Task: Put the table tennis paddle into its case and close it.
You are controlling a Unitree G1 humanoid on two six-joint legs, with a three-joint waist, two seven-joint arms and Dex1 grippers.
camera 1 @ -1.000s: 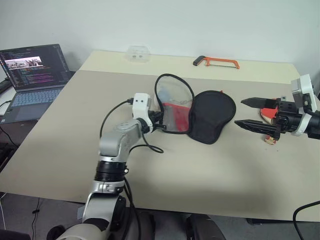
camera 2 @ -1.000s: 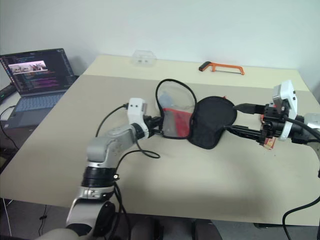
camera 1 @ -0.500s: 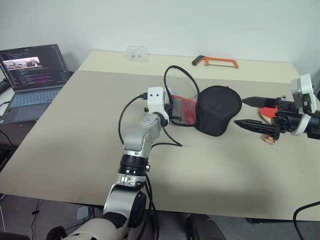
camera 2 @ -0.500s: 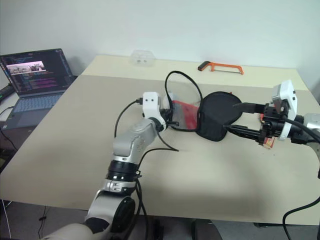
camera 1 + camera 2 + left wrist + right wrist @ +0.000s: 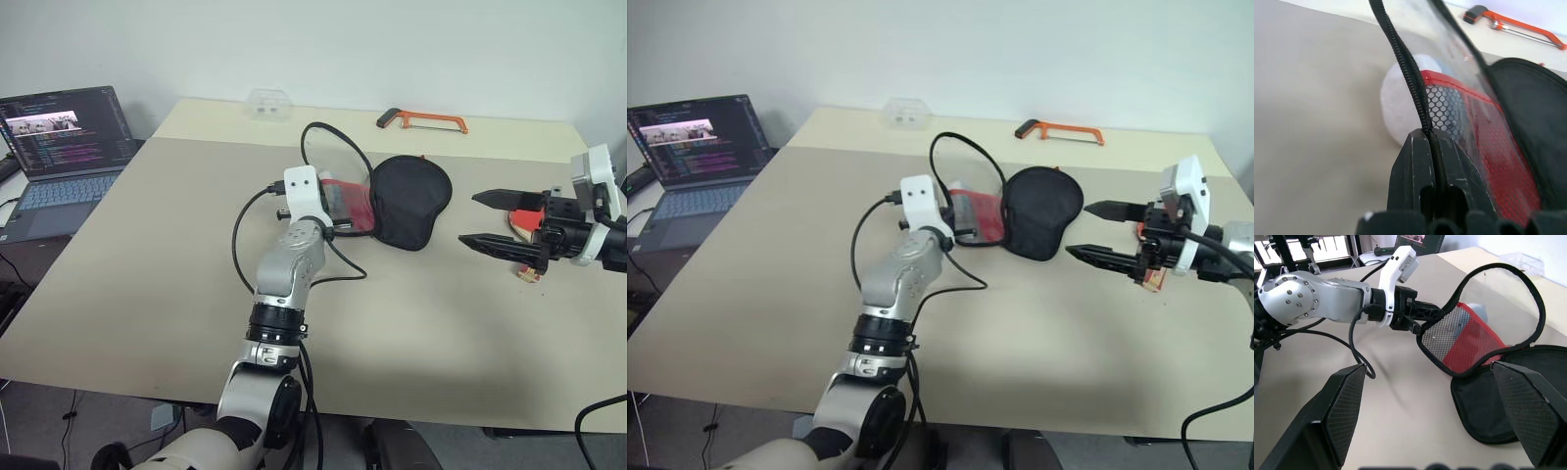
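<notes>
The left claw (image 5: 1431, 147) is closed on the zipper edge of the case (image 5: 407, 201) and holds the red flap with the mesh pocket lifted up from the surface (image 5: 147, 255). The black-lined half of the case lies open on the surface, just beside the lifted flap (both halves are joined at one side). The right claw (image 5: 482, 219) hangs to the right of the case, apart from it, with its two fingers spread wide and nothing between them. Behind this claw a part of the table tennis paddle (image 5: 529, 222) shows, red face and light handle. An orange hacksaw (image 5: 423, 120) lies at the far edge, and a laptop (image 5: 61, 147) stands at the left.
</notes>
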